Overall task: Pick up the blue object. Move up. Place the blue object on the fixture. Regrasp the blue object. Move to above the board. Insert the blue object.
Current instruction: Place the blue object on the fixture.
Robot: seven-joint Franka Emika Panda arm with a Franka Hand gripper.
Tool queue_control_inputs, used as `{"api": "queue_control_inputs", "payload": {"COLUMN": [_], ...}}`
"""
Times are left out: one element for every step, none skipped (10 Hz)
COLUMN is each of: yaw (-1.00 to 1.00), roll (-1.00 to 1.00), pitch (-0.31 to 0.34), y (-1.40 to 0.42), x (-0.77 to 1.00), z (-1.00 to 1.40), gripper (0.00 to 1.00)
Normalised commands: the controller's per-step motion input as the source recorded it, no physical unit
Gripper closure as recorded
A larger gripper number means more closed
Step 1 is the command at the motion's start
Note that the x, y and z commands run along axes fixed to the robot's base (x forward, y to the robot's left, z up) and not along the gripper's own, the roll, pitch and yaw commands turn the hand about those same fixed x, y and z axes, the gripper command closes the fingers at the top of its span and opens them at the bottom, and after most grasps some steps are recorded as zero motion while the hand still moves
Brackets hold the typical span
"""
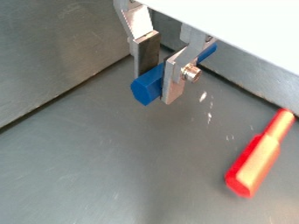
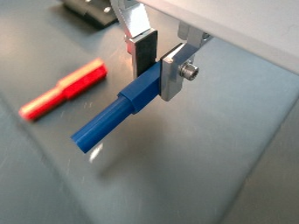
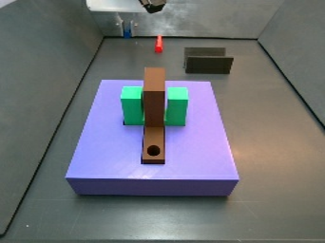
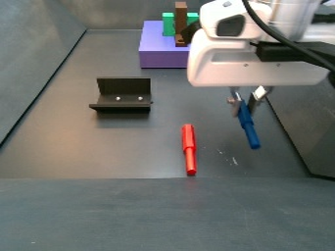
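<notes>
My gripper (image 4: 244, 101) is shut on the blue object (image 4: 248, 127), a slim blue peg. The silver fingers clamp one end of it. The rest sticks out about level from the jaws, its free end above the grey floor. Both wrist views show the peg between the pads (image 1: 145, 87) (image 2: 111, 121). The fixture (image 4: 121, 94), a dark bracket, stands on the floor apart from the gripper. The board (image 3: 191, 157) is a purple slab carrying a brown bar with a round hole (image 3: 154, 119) and two green blocks (image 3: 132, 104). In a side view the gripper (image 3: 127, 24) is far behind the board.
A red peg (image 4: 189, 149) of the same shape lies flat on the floor beside the gripper; it also shows in both wrist views (image 1: 260, 153) (image 2: 65, 90). Grey walls enclose the floor (image 4: 53, 78).
</notes>
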Motion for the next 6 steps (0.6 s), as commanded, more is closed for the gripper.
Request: {"api": "queue_control_inputs", "payload": {"yaw": [-0.3,-0.34,-0.33,-0.31,-0.29,-0.3], "roll": [-0.81,-0.97,-0.95,-0.96,-0.95,-0.89], "pitch": [0.0,0.02,0.063,0.077,0.091,0.051], "y": [-0.32,-0.21,-0.22,-0.22,-0.22,-0.26], "x": [0.44,0.42,0.49,0.51,0.53,0.48], "z": [0.32,0.44,0.46,0.47,0.43,0.38], "gripper": [1.0,1.0,1.0,1.0,1.0,1.0]}}
